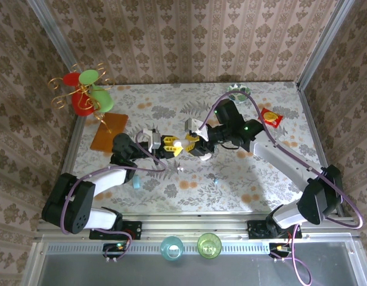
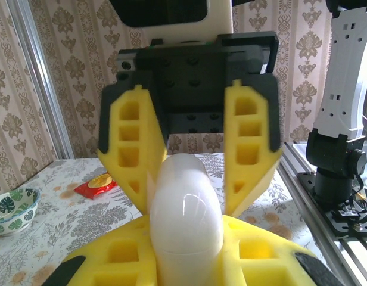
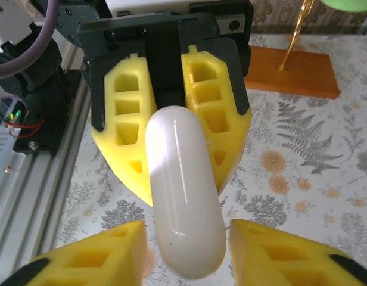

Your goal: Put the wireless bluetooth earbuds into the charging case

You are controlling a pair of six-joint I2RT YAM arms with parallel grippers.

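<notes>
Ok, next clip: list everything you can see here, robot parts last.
small item: one, light blue, on the cloth beside the left arm
earbuds: two tiny pale bits, on the cloth in front of the grippers
charging case: one, glossy white, held above mid-table between the grippers
wire stand: one, gold with red and green discs, orange base, back left
bowl: one, green leaf pattern, back edge
snack packet: one, red, back right
cups: two, blue and green, on the front ledge
table: one, floral cloth
left gripper: one, yellow fingers, shut on the charging case
right gripper: one, yellow fingers, either side of that case, contact unclear
</notes>
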